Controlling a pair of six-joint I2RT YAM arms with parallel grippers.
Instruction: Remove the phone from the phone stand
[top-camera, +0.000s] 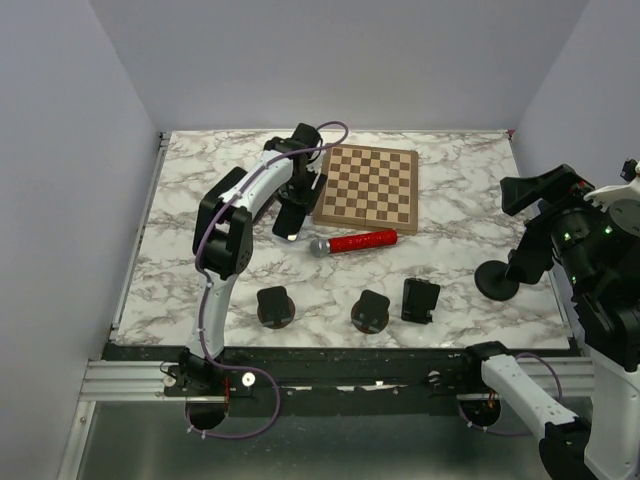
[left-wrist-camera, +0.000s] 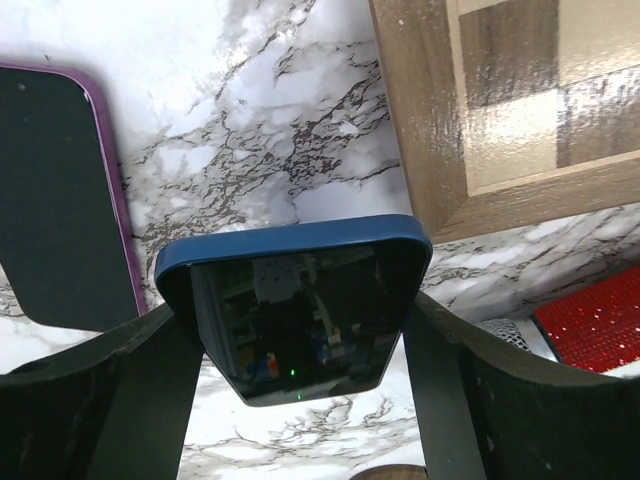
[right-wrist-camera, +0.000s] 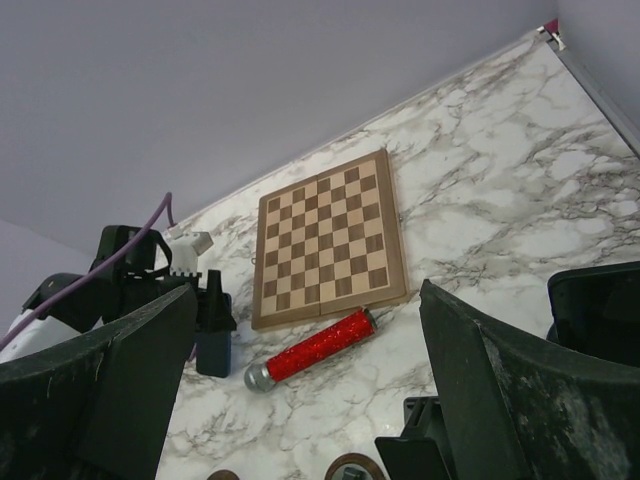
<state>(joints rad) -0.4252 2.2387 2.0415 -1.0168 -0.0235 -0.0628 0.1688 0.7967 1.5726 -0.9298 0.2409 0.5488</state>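
Three small black stands (top-camera: 370, 312) sit in a row along the near edge in the top view; my left gripper (top-camera: 292, 205) is well apart from them, beside the chessboard (top-camera: 367, 186). In the left wrist view my fingers (left-wrist-camera: 130, 400) pinch the blue-cased phone (left-wrist-camera: 295, 320) by its sides over the marble surface (left-wrist-camera: 280, 120), with a purple-cased phone (left-wrist-camera: 60, 200) lying beside. In the right wrist view my right gripper (right-wrist-camera: 310, 380) is spread wide, holding nothing.

Phone (left-wrist-camera: 295, 320) in left pincer (left-wrist-camera: 300, 400): glossy glass screen, matt blue case (rubbery-looking). Right of pincer: varnished wooden chessboard (left-wrist-camera: 520, 110), glittery red tube (left-wrist-camera: 590, 325). Surface (left-wrist-camera: 280, 150): smooth, marble-look.
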